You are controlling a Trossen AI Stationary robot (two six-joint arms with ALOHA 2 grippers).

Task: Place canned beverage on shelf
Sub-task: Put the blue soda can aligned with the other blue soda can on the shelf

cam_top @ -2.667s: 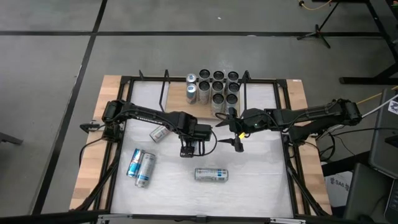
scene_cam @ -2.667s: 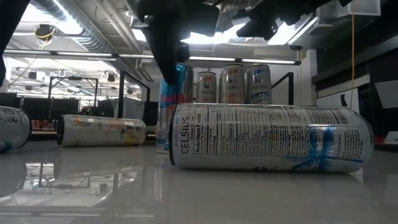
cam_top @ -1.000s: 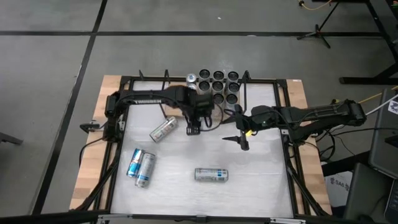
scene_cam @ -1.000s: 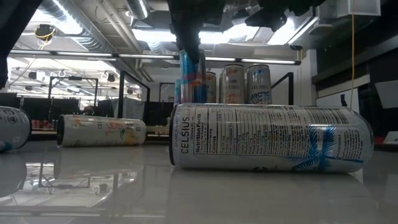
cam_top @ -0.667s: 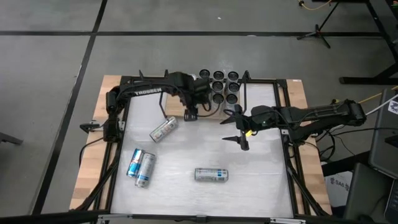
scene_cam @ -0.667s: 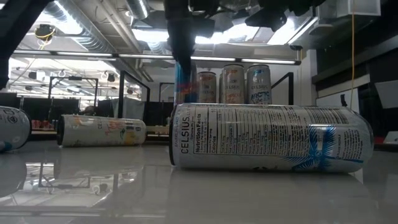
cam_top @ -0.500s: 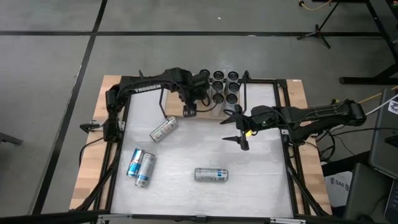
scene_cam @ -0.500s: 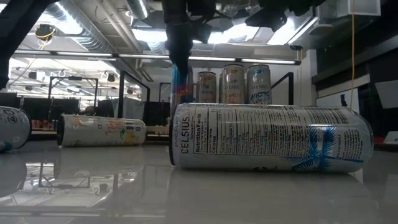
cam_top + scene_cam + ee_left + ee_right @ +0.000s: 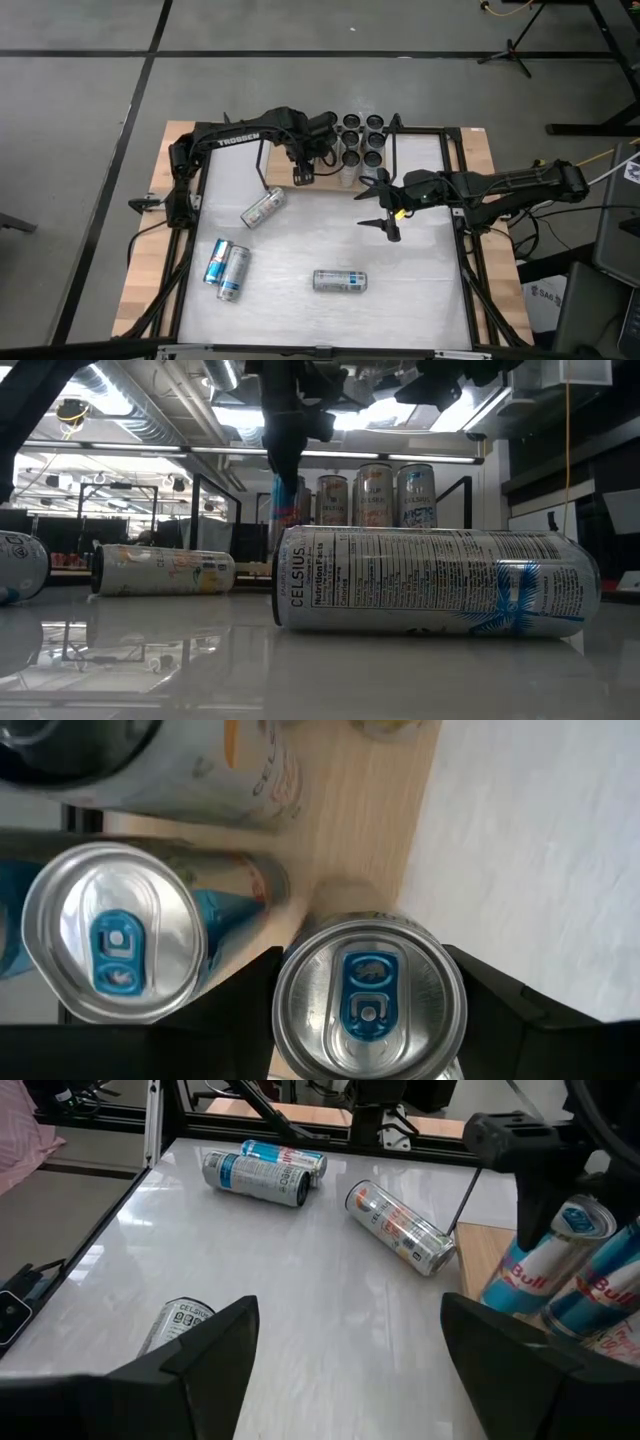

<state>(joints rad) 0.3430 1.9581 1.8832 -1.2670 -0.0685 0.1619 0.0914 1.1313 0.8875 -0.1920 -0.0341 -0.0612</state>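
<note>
- While the left end effector (image 9: 301, 160) is gripping the held can (image 9: 368, 1000) between its fingers, that can is standing upright, long axis vertical, over the near left corner of the shelf (image 9: 283, 172).
- Seen from the left wrist, the can's top is sitting squarely between the fingers, with the shelf's wooden board (image 9: 362, 820) directly beyond it and a neighbouring can (image 9: 115, 942) just beside it; the coming move, in my judgement, is calling for a straight lowering with little sideways correction.
- Whether the can's base is touching the board is not showing in any view.
- The right end effector (image 9: 384, 210) is waiting over the desk (image 9: 420, 280), fingers standing wide and holding nothing; the left arm is plainly the nearer to the shelf.
- The right wrist view is showing the held can (image 9: 522, 1258) from the side, clamped at its top.
- The high view is hiding that can beneath the arm.
- Four loose cans are lying on their sides on the desk, the nearest (image 9: 430, 582) filling the low view.
</note>
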